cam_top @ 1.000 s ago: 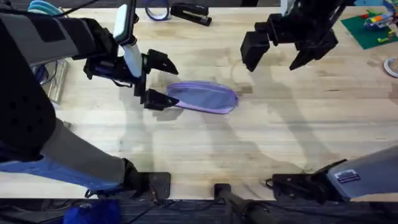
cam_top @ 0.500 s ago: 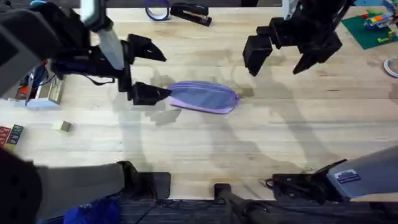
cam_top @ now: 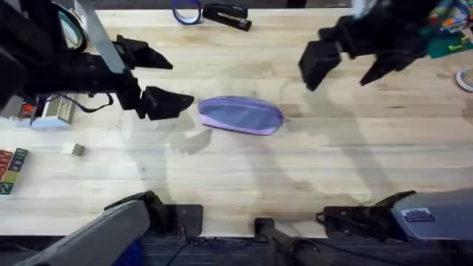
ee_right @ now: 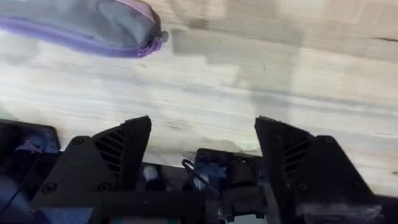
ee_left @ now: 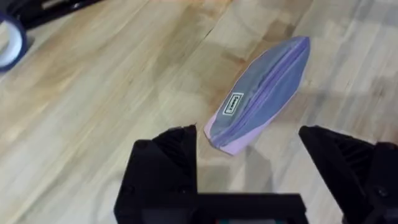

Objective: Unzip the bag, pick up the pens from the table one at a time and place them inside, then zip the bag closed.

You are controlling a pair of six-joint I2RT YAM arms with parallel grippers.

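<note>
1. Overhead: the bag [cam_top: 241, 115] lies flat near the middle of the table [cam_top: 244, 174], zipper along its top. The left gripper [cam_top: 161, 80] hangs just left of it, fingers spread and empty. The right gripper [cam_top: 346, 68] hovers to the far right, fingers apart, its outline blurred. A black stapler [cam_top: 226, 15] sits at the far edge.
2. Left wrist: the bag [ee_left: 261, 93] lies beyond the open fingers [ee_left: 166, 158], not touching them; its small label is unreadable.
3. Right wrist: only the bag's end [ee_right: 93, 28] shows, cut off by the frame, the zipper pull at its tip. The fingers [ee_right: 115, 152] stand apart over bare wood.

Bag [ee_right: 81, 28] cut off by frame edge
</note>
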